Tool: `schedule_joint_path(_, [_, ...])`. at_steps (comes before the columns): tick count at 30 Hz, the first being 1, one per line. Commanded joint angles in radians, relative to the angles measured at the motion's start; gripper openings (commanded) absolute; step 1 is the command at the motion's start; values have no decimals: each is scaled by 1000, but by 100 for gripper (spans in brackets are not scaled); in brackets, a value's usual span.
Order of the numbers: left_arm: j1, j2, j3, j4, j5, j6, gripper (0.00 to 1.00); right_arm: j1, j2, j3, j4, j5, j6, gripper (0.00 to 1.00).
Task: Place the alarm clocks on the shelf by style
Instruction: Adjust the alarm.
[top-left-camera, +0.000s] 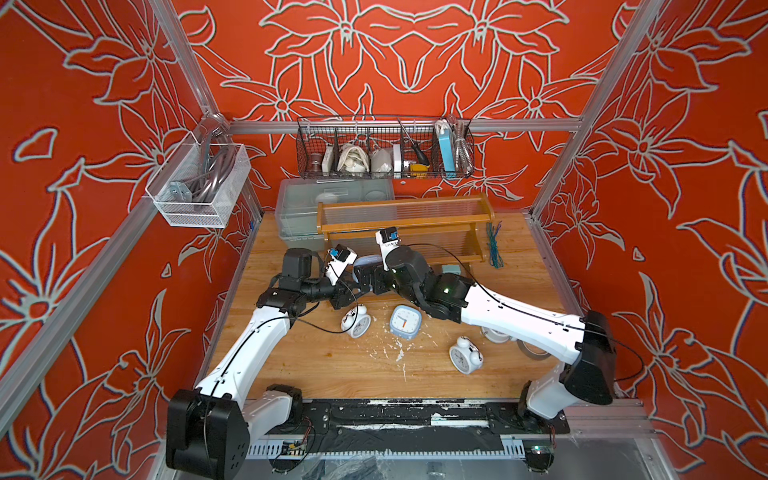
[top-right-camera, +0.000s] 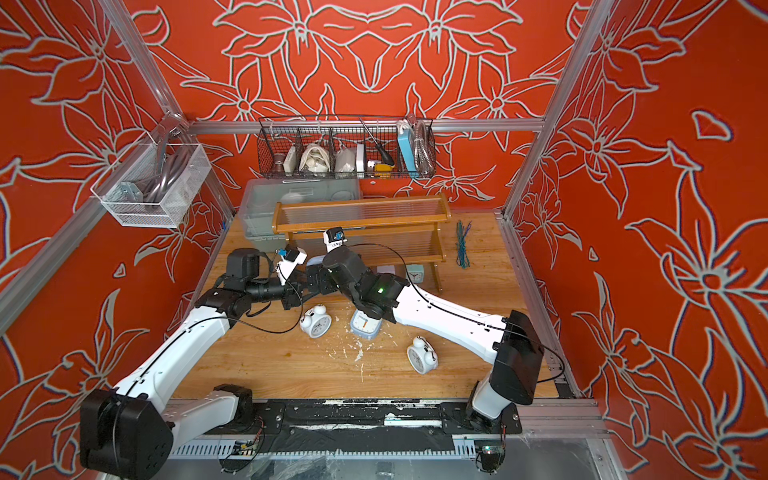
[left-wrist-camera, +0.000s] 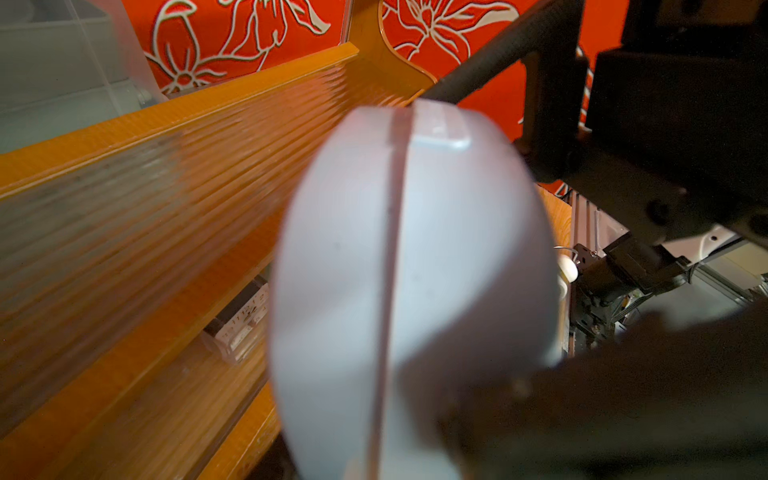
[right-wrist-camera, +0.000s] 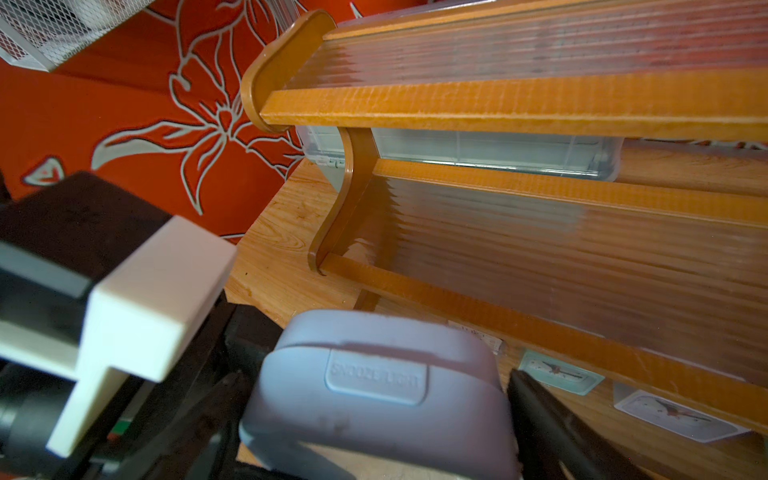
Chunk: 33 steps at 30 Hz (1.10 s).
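Left hand (top-left-camera: 360, 271) is pinching the pale-blue clock (left-wrist-camera: 353, 270) across its front and back. It holds the clock up off the tabletop (top-left-camera: 316, 365), right in front of the left end of the shelf (top-left-camera: 399, 227), which sits along the tabletop's rear edge. Right hand (right-wrist-camera: 374, 415) is spread wide, with that same clock between its jaws. I honestly can't tell if they're touching it.

A teal clock (right-wrist-camera: 557, 372) and a white square clock (right-wrist-camera: 673, 411) sit down at the foot of the shelf. Lowest tier or tabletop, I can't say.

Loose around the middle of the tabletop:
- The second pale-blue clock (top-left-camera: 405, 322) is lying face up.
- A twin-bell clock (top-left-camera: 356, 321) is just beside it, toward the left edge.
- The second twin-bell (top-left-camera: 465, 354) is nearer the front edge.
- The third twin-bell (top-left-camera: 494, 332) is peeking out from under my right arm.
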Motion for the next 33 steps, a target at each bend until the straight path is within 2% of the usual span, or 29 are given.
schedule_joint_path(1, [-5, -22, -3, 28, 39, 17, 31, 6, 23, 23, -17, 17, 8, 100])
schedule_joint_path(5, [-6, -23, -6, 30, 36, 19, 31, 5, 21, 10, 0, 6, -10, 99])
schedule_joint_path(12, [-5, -26, -6, 26, 34, 22, 36, 2, -14, -40, 60, 33, -51, 88])
schedule_joint_path(17, [-5, -27, -10, 25, 32, 22, 51, -16, -35, -63, 86, 36, -70, 81])
schedule_joint_path(20, [-5, -31, -10, 21, 26, 23, 61, -36, -43, -71, 92, 38, -82, 80])
schedule_joint_path(23, [-1, -31, -9, 14, 16, 24, 66, -61, -44, -73, 97, 44, -101, 79])
schedule_joint_path(33, [107, -58, 9, -43, 93, 15, 69, -125, 5, -81, 205, 91, -199, 79])
